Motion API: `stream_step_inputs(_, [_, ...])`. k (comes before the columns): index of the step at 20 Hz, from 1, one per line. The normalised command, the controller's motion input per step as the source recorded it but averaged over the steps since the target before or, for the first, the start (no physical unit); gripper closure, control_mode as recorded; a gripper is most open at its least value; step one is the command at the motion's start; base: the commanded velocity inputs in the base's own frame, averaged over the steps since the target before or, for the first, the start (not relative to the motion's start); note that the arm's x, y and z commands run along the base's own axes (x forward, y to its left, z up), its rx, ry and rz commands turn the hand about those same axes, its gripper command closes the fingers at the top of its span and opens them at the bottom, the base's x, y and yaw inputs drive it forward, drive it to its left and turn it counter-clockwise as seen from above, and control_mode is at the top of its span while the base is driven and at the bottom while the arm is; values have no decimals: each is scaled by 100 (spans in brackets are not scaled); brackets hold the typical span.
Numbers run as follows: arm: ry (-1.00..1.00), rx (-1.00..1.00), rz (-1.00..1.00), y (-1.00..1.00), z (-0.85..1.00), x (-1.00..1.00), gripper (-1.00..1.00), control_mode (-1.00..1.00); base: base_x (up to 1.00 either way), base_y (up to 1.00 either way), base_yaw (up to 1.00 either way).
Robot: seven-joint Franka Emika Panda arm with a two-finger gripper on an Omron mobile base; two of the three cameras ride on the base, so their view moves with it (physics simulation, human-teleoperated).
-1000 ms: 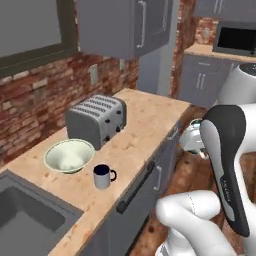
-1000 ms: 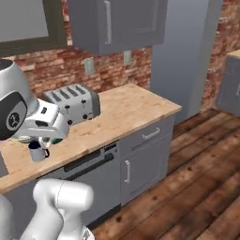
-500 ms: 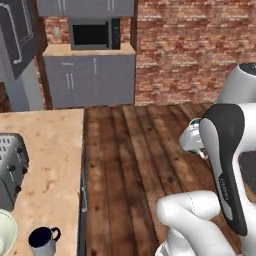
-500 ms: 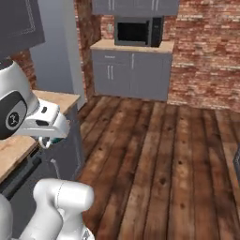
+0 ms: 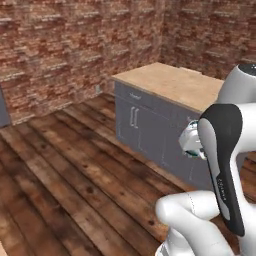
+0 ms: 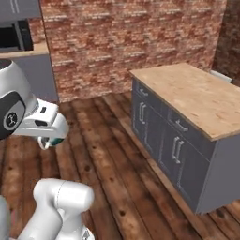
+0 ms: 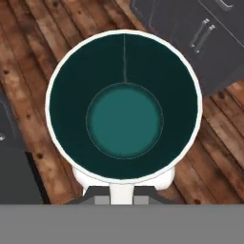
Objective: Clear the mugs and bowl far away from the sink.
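Brick kitchen, wood floor | tool point(image 7: 122, 193) clenching teal mug point(image 7: 124, 119) upright, likely keeping it level | island desk point(image 6: 197, 96) sitting ahead, probable drop spot

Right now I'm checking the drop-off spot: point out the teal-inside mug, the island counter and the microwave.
teal-inside mug point(image 7: 124, 119), hand view, inner bottom.
island counter point(image 6: 197, 96), right base view, wooden top.
microwave point(image 6: 10, 39), right base view, dark front.

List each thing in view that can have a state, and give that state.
Teal-inside white mug: empty, upright, carried over the wooden floor.
Gripper: shut on the mug at its handle side.
Grey island cabinet doors: closed.
Wood-topped island counter: bare.
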Motion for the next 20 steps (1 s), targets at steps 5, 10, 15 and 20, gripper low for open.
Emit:
stream_step_inputs(5, [0, 0, 0, 0, 0, 0, 100, 100, 81, -31, -49])
stream_step_inputs(10, [0, 0, 0, 0, 0, 0, 100, 100, 100, -49, -13])
stream_step_inputs(15, [0, 0, 0, 0, 0, 0, 100, 100, 57, -88, -11])
stream_step_inputs(20, [0, 0, 0, 0, 0, 0, 100, 100, 20, -100, 1])
